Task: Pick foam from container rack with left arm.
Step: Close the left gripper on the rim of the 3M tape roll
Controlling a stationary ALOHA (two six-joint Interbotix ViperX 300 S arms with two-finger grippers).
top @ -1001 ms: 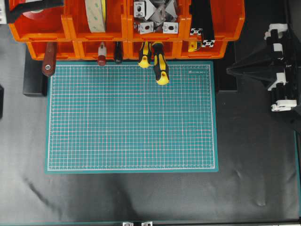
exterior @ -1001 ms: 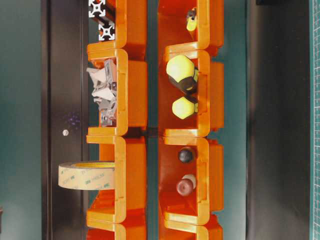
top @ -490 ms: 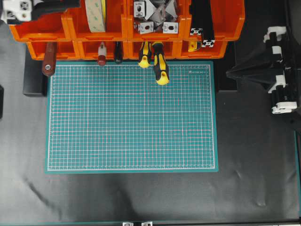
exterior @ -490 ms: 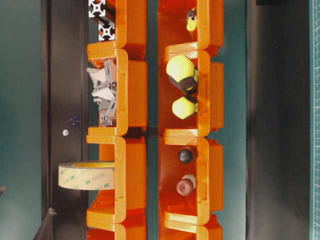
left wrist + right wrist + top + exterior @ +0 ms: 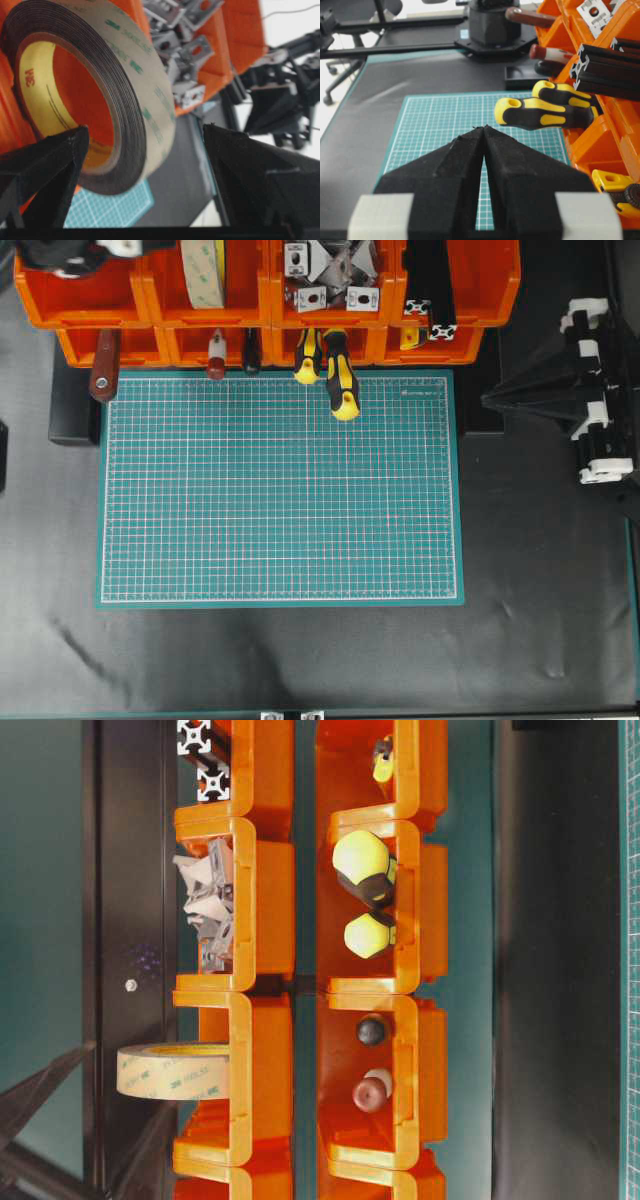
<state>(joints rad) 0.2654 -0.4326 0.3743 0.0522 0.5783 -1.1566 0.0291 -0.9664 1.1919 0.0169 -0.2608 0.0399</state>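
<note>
The foam roll [image 5: 203,270] stands on edge in an upper bin of the orange container rack [image 5: 100,305], second bin from the left. In the left wrist view the foam [image 5: 110,85] fills the frame, with dark grey face, tan band and yellow lining. My left gripper [image 5: 142,132] is open, its fingers [image 5: 47,172] standing wide on either side of the roll's lower part and not touching it. The left arm [image 5: 70,252] shows at the top left over the rack. My right gripper [image 5: 487,392] is shut and empty at the right of the mat.
Upper bins also hold metal brackets [image 5: 330,275] and black extrusions [image 5: 430,285]. Lower bins hold tools; yellow-black screwdriver handles [image 5: 340,380] jut over the green cutting mat [image 5: 280,490]. A brown handle [image 5: 103,365] sticks out at the left.
My left gripper has moved right along the rack's top towards the foam roll; its fingers now show at the lower left of the table-level view. The right arm barely moved.
</note>
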